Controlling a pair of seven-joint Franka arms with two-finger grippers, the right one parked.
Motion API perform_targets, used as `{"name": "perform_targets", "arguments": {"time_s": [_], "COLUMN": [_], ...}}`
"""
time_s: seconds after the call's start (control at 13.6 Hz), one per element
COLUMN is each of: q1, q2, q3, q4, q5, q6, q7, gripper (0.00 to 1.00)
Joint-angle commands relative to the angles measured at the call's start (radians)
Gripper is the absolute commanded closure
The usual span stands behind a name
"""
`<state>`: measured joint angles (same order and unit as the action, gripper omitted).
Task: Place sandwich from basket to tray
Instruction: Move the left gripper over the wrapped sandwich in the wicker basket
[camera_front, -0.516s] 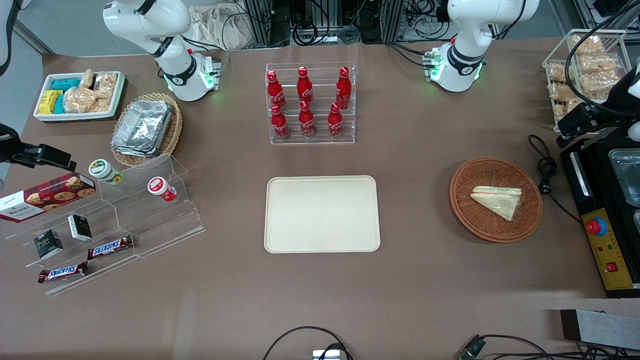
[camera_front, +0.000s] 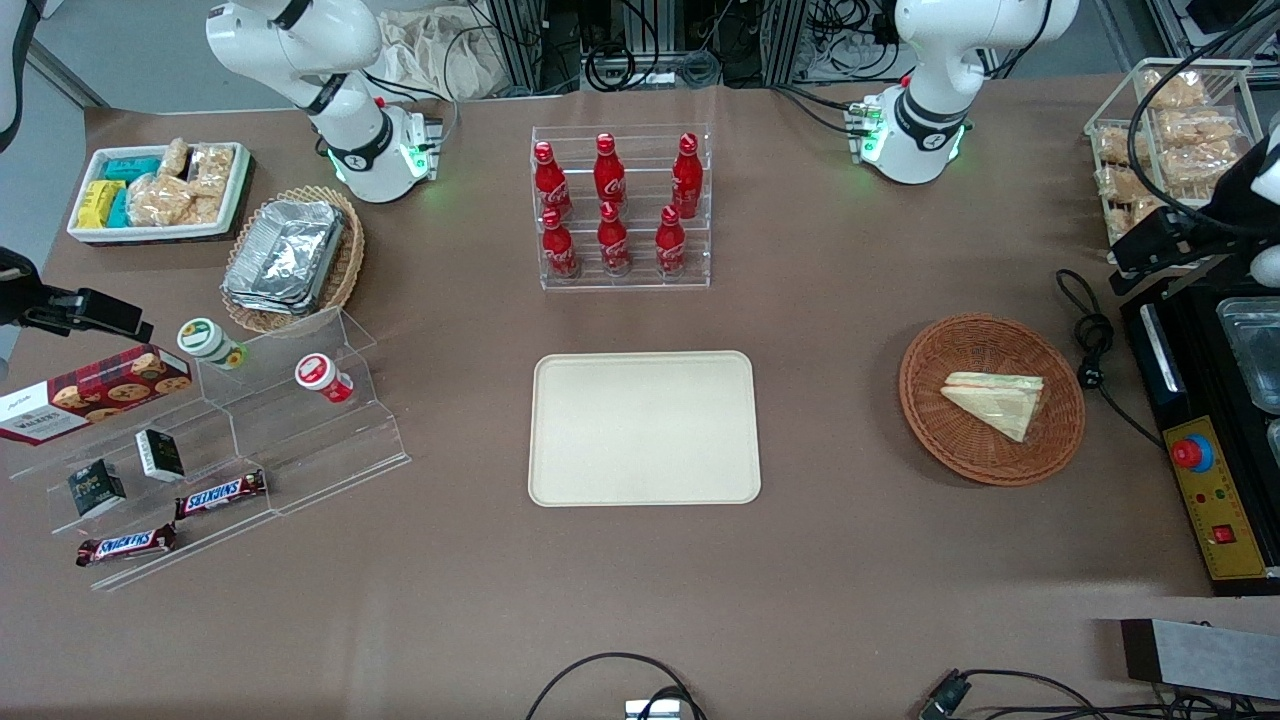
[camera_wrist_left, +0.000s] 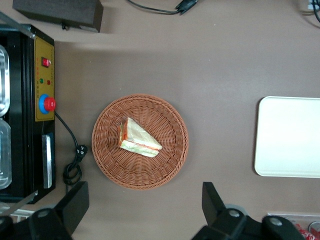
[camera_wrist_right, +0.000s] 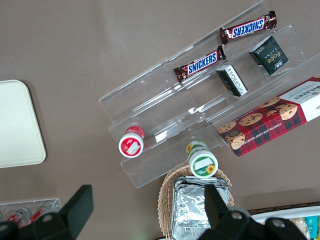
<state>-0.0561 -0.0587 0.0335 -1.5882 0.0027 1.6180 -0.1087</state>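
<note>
The sandwich (camera_front: 995, 400), a pale triangular wedge with red and green filling at its edge, lies in the round reddish-brown wicker basket (camera_front: 960, 450). From the left wrist view, the sandwich (camera_wrist_left: 139, 140) rests near the middle of the basket (camera_wrist_left: 160, 165). My left gripper (camera_front: 1165, 250) hangs high above the table toward the working arm's end, farther from the front camera than the basket. The gripper (camera_wrist_left: 144, 205) is open, its two dark fingers (camera_wrist_left: 75, 200) spread wide with nothing between them. The cream tray (camera_front: 645, 428) lies empty at the table's middle, and its edge (camera_wrist_left: 290, 137) also shows to the wrist camera.
A black appliance with a red button (camera_front: 1215, 450) and its coiled cable (camera_front: 1095, 340) sit close beside the basket. A wire rack of bagged snacks (camera_front: 1170, 140) stands under the arm. A clear rack of red bottles (camera_front: 620, 205) stands farther back than the tray.
My left gripper has stayed in place. The sandwich, basket and tray have not moved.
</note>
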Motion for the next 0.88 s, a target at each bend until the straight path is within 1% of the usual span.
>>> {"name": "perform_targets", "arguments": {"time_s": [0.0, 0.07, 0.15, 0.29, 0.44, 0.59, 0.74, 0.81], "q1": [0.013, 0.019, 0.021, 0.024, 0.022, 0.022, 0.022, 0.022], "q2": [0.043, 0.069, 0.086, 0.089, 0.071, 0.024, -0.012, -0.013], "q3": [-0.001, -0.001, -0.001, 0.0, 0.023, 0.032, 0.036, 0.036], "q4": [0.014, 0.01, 0.004, -0.041, -0.152, -0.308, -0.453, -0.502], "q5": [-0.006, -0.004, -0.004, -0.006, -0.006, -0.012, -0.01, -0.009], "q6": [-0.023, -0.018, -0.01, 0.028, 0.13, 0.271, 0.414, 0.46], "q7": [-0.252, -0.343, -0.389, -0.414, -0.43, -0.442, -0.527, -0.584], "gripper": [0.0, 0.0, 0.0, 0.0, 0.0, 0.0, 0.0, 0.0]}}
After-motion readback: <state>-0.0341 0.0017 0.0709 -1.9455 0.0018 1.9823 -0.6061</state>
